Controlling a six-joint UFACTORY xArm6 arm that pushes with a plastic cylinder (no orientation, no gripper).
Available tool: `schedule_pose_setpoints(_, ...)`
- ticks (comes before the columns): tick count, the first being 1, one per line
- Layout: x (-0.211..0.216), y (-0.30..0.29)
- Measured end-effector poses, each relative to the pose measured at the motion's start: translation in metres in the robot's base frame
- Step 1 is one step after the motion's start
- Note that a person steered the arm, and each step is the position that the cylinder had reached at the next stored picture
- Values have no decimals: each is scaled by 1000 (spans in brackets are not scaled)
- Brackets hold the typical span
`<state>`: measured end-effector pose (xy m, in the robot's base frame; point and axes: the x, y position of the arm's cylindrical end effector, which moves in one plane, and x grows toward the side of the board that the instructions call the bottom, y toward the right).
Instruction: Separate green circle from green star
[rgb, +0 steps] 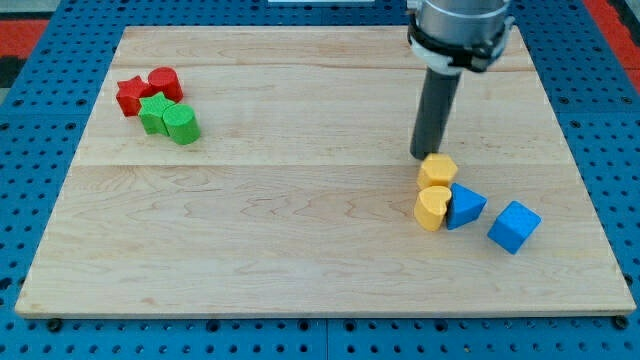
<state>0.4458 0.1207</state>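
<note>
A: Where is my tip (421, 154) relative to the yellow hexagon (438, 170)?

B: It stands just beside that block, toward the view's top and slightly left; contact cannot be confirmed.

A: And the other blocks?

B: The yellow heart (433, 208) touches the yellow hexagon toward the view's bottom. The blue triangle (465, 205) and blue cube (514, 226) lie to its lower right. The green circle (182, 125), green star (153, 113), red star (131, 95) and red circle (164, 82) cluster far to its left on the wooden board (300, 230).
</note>
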Motion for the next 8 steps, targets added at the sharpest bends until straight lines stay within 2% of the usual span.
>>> schedule_pose_setpoints(1,29,13)
schedule_pose_setpoints(2,20,16)
schedule_pose_setpoints(3,-4,4)
schedule_pose_setpoints(5,-151,-116)
schedule_pose_setpoints(8,-160,-137)
